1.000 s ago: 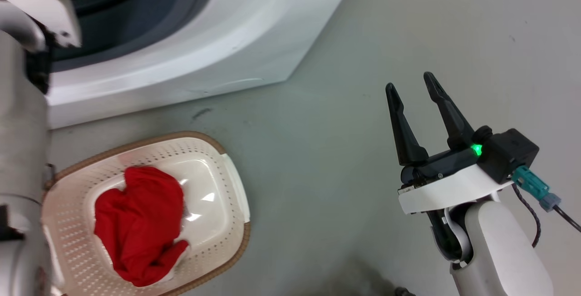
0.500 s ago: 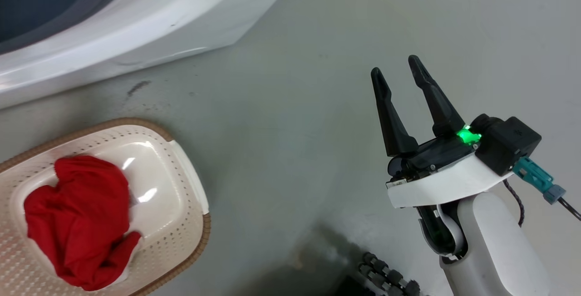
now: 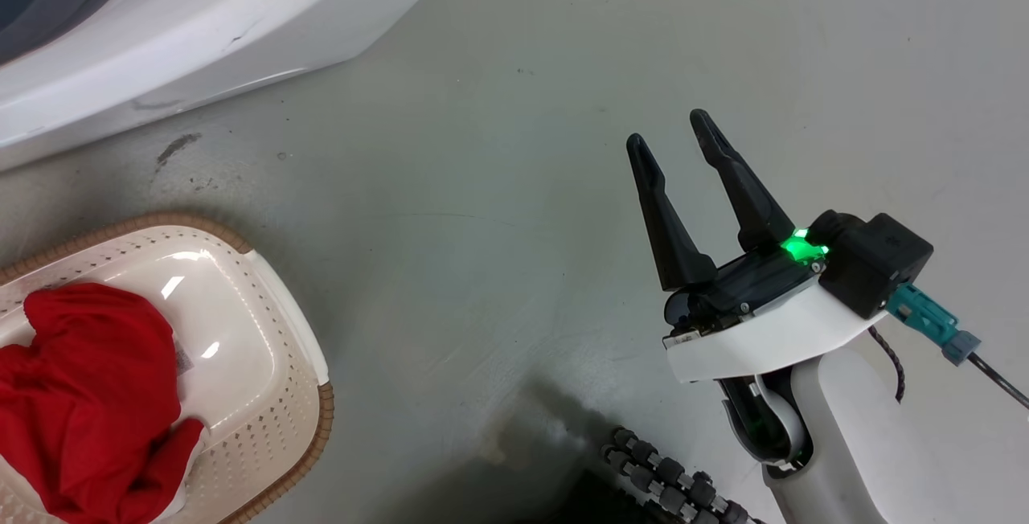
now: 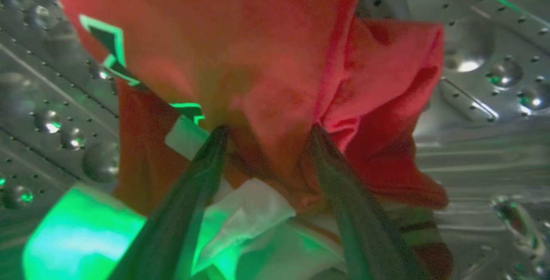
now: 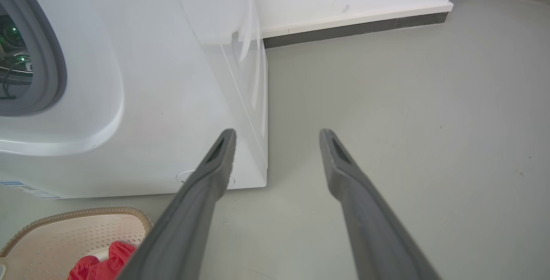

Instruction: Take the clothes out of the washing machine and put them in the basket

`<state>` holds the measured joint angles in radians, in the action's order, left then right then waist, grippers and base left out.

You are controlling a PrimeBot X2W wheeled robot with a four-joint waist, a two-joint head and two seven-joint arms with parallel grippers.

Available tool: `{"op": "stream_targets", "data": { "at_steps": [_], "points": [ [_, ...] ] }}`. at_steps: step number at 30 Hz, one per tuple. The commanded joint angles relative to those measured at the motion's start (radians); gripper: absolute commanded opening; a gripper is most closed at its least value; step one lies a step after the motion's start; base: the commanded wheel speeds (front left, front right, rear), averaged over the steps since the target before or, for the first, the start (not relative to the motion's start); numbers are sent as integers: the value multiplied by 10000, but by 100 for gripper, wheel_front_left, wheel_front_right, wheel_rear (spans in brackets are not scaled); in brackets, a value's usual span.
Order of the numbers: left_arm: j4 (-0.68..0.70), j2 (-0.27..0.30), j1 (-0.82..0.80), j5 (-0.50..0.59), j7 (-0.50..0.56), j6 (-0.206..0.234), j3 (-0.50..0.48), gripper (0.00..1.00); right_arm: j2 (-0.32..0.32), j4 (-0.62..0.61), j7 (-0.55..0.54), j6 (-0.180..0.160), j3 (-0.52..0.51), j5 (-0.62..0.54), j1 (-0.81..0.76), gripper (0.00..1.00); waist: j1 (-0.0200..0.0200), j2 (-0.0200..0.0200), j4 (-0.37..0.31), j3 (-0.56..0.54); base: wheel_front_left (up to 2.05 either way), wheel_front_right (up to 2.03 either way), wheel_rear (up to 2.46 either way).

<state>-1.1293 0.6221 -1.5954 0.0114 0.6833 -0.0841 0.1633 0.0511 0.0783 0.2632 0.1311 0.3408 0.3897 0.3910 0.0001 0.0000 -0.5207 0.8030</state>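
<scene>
Inside the perforated steel drum (image 4: 472, 56) of the washing machine (image 3: 161, 42), red clothes (image 4: 266, 65) with white trim and a white cloth piece (image 4: 245, 215) lie bunched. My left gripper (image 4: 268, 132) is open, its fingertips pressed into the red fabric, a fold lying between them. The cream basket (image 3: 265, 291) with a brown rim stands on the floor before the washer and holds a red garment (image 3: 88, 395). My right gripper (image 3: 667, 130) hangs open and empty over bare floor to the right. The right wrist view shows the washing machine (image 5: 150, 99), the basket (image 5: 77, 228) and that garment (image 5: 103, 263).
Grey floor spreads right of the washer to a white wall with a dark baseboard (image 5: 343, 26). A black roller wheel of my base shows at the head view's bottom edge. A dark scuff (image 3: 178, 146) marks the floor near the washer's foot.
The head camera has turned, so washer and basket slid left in the picture. The pale left forearm seen a second ago has left the head view. The right gripper stays open.
</scene>
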Motion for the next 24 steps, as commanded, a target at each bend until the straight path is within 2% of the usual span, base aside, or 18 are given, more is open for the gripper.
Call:
{"op": "stream_targets", "data": {
  "at_steps": [1, 2, 3, 4, 9, 14, 19, 24],
  "points": [
    [25, 66, -77, -36, 166, 74, 15, 100, -16, -18, 22, -7, 32, 61, 4, 100, -1, 0, -19, -18, 0, 0, 0],
    [44, 63, -33, -112, 418, 145, -44, 94, -16, -22, 22, -7, 58, 99, 6, 100, -1, 0, -31, -38, 0, 0, 0],
    [106, 89, -2, -160, 569, 201, -100, 38, -16, -23, 22, -7, 78, 138, 12, 100, -1, 0, -44, -50, 0, 0, 0],
    [190, 110, 75, -187, 675, 256, -110, 0, -16, -13, 22, -7, 93, 154, 25, 100, -1, 0, -61, -67, 0, 0, 0],
    [976, 133, 644, -324, 553, 737, -220, 0, -15, 36, 22, -7, 57, 159, 1, 100, -1, 0, -73, -240, 0, 0, 0],
    [2068, 107, 1440, -476, -342, 1121, -322, 0, -15, 171, 22, -7, 0, 70, -34, 100, -1, 0, -7, -567, 0, 0, 0],
    [3019, -129, 2547, -785, -2086, 1321, -462, 0, -13, 358, 22, -7, -183, -160, -114, 100, -1, 0, 192, -1132, 0, 0, 0],
    [3198, -567, 3890, -1282, -4108, 1561, -778, 0, -12, 629, 21, -7, -436, -468, -290, 100, -1, 0, 458, -2019, 0, 0, 0]
  ]
}}
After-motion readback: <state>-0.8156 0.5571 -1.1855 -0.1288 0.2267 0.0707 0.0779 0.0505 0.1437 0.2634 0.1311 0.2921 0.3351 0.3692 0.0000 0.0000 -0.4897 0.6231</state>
